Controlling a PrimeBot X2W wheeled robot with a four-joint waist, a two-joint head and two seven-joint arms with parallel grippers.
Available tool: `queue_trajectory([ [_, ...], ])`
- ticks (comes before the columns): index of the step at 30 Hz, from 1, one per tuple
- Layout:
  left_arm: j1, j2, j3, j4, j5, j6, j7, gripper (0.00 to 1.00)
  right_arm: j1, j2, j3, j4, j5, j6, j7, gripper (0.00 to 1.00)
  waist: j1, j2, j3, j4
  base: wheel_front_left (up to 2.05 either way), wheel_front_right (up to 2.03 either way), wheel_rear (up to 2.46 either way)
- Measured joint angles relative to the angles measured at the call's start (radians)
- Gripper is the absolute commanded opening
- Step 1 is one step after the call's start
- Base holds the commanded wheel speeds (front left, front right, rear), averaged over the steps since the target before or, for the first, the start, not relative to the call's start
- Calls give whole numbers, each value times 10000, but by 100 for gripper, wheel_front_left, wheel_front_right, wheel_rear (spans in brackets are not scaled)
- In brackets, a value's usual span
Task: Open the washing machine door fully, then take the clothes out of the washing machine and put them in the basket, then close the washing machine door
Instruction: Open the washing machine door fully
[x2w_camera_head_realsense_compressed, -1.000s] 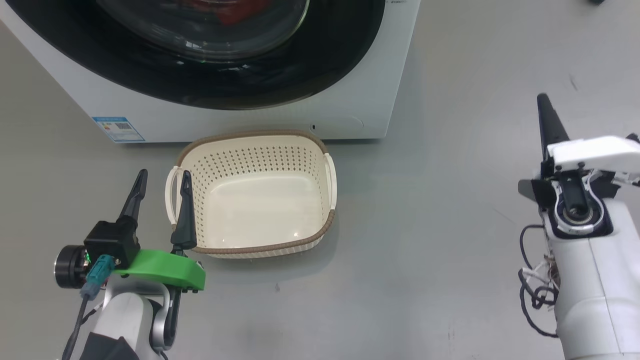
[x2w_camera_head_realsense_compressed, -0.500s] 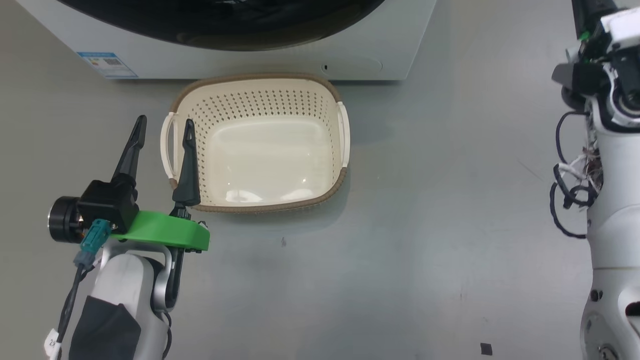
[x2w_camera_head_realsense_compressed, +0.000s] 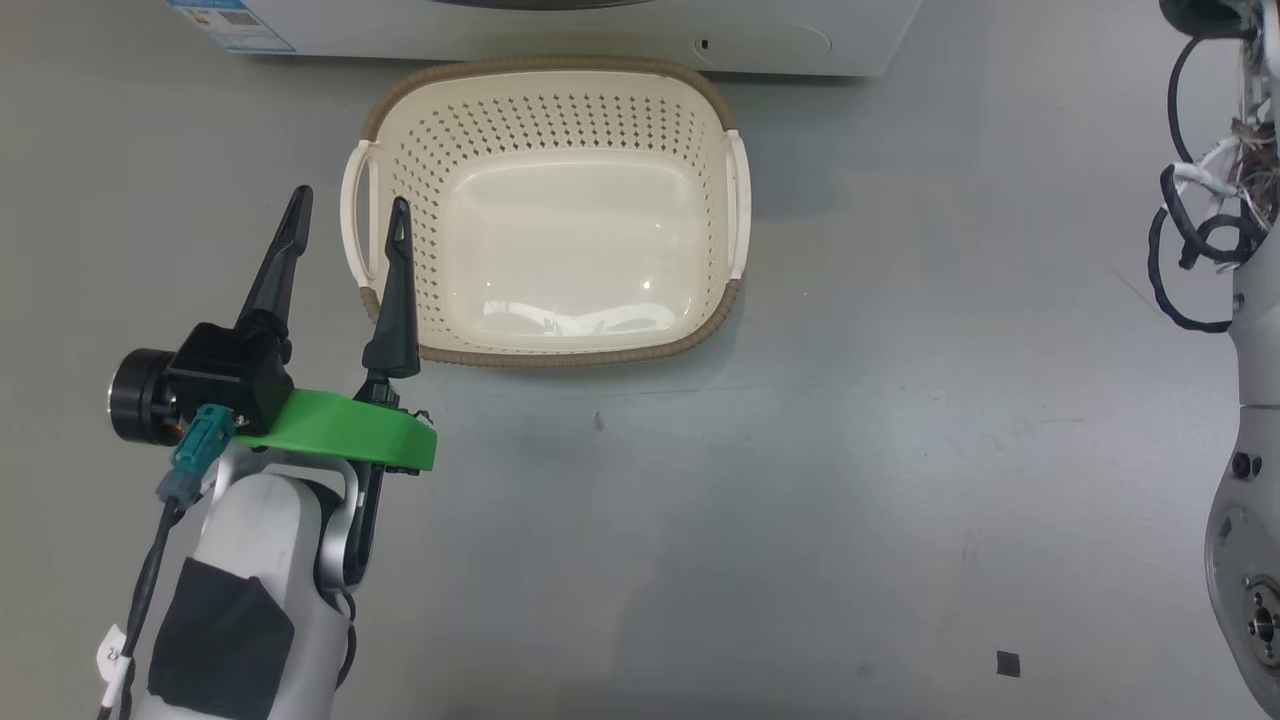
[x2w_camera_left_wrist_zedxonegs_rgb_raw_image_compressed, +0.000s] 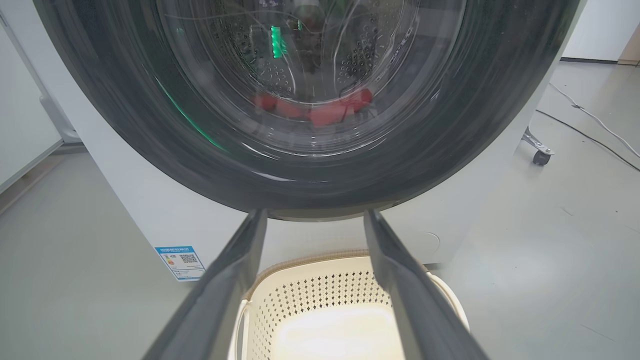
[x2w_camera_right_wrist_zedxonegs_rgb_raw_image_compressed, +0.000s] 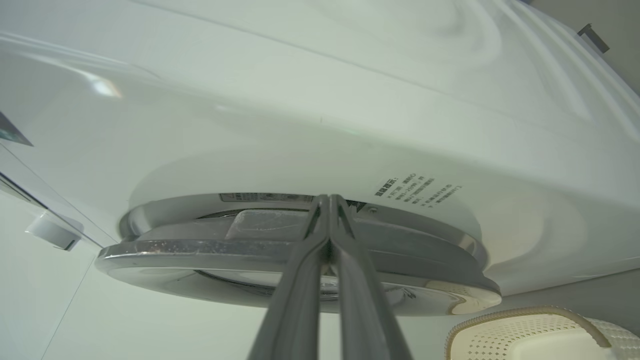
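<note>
A: What is the left gripper (x2w_camera_head_realsense_compressed: 350, 200) doing?
B: Its fingers are spread, with nothing between them. The basket (x2w_camera_head_realsense_compressed: 545, 352) lies just to its right, and the washing machine (x2w_camera_head_realsense_compressed: 600, 30) stands beyond the fingertips.
A: And the clothes (x2w_camera_left_wrist_zedxonegs_rgb_raw_image_compressed: 320, 112)?
B: Ahead of that claw and above it, red behind the glass of the washing machine door (x2w_camera_left_wrist_zedxonegs_rgb_raw_image_compressed: 150, 145).
A: The right gripper (x2w_camera_right_wrist_zedxonegs_rgb_raw_image_compressed: 328, 200)?
B: Fingers pressed together, holding nothing, tips at the door's silvery edge. Whether they touch it, I cannot tell.

camera tilted down, right gripper (x2w_camera_right_wrist_zedxonegs_rgb_raw_image_compressed: 329, 199) reached forward
</note>
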Motion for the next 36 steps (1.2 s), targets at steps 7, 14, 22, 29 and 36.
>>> queue_trajectory([
  [7, -279, -63, -88, 13, 0, -46, 0, 100, -740, 15, 309, 449, -29, -12, 410, 0, -1, 0, 273, 323, 0, 0, 0],
  [14, -408, -113, -161, 27, 0, -98, 0, 100, -1427, 13, 508, 867, -132, -121, 690, 0, -1, 0, 453, 571, 0, 0, 0],
  [22, -501, -153, -165, 27, 0, -102, 0, 100, -1923, 23, 616, 1427, -190, -117, 853, 0, -1, 0, 605, 743, 0, 0, 0],
  [29, -544, -165, -228, 21, 0, -104, 0, 100, -2322, 15, 575, 1808, -173, -115, 1047, 0, -1, 0, 697, 825, 0, 0, 0],
  [36, -649, -176, -232, 19, -2, -104, 0, 100, -2512, -56, 523, 2148, 163, -111, 1463, 0, -1, 0, 757, 884, 0, 0, 0],
])
